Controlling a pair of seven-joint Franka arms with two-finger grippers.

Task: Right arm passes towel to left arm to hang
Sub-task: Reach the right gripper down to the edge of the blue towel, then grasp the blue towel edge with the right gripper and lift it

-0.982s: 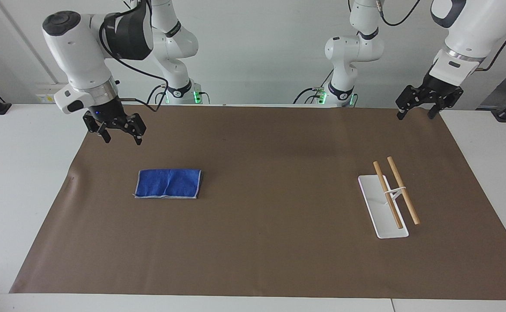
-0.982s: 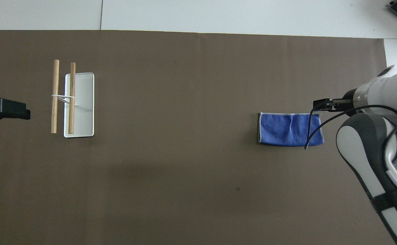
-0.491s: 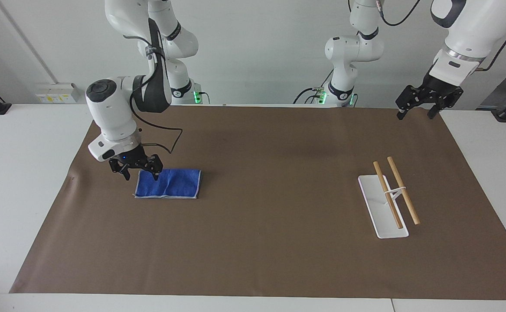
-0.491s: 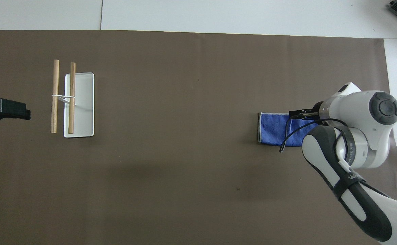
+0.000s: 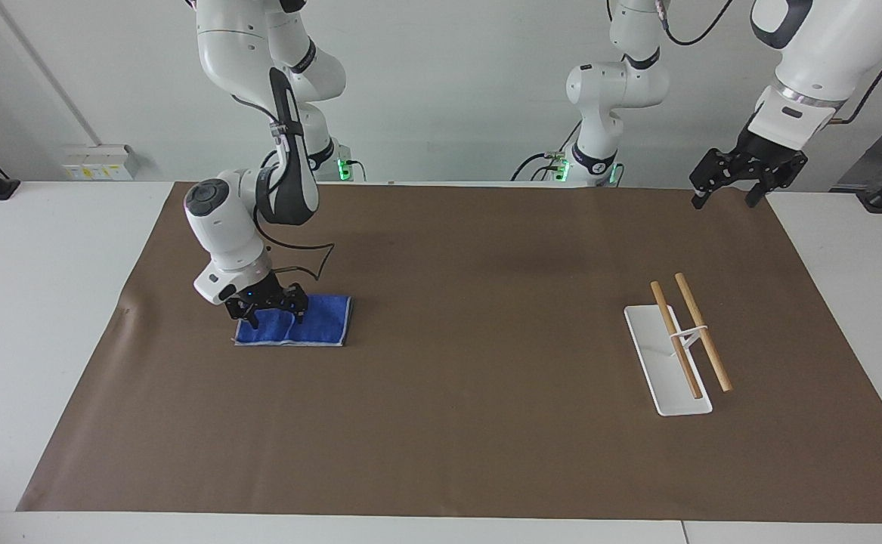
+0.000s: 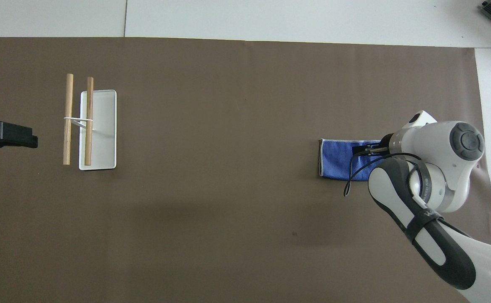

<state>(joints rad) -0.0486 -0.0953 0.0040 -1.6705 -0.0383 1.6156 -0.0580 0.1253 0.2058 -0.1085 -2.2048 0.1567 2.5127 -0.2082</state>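
Since a second ago the right claw (image 5: 276,316) has been brought down from above the bench's (image 5: 47,302) right-arm end onto the towel (image 5: 312,323); half a second ago it was at the towel's outer corner, and now it is set over the cloth's half toward the right arm's end, its fingers spread and released, with the tips at or just above the fabric. Whether they touch cannot be told. Nothing is gripped. The towel has not been shifted: it is lying flat and folded on the brown mat (image 5: 456,423), directly under the right claw.

The left claw (image 5: 726,193) has stayed raised over the mat's edge at the left arm's end, waiting, its fingers released and empty.

A white tray-like base (image 5: 656,355) is seen well apart from the right claw, toward the left arm's end and below the left claw in the facing view. It carries a thin white stand holding two wooden rods (image 5: 701,332) side by side; nothing else is held on it.

Between the towel and the rack a broad stretch of bare mat is left. The towel is lying well inside the mat's edges, and the mat inside the bench's white margins.
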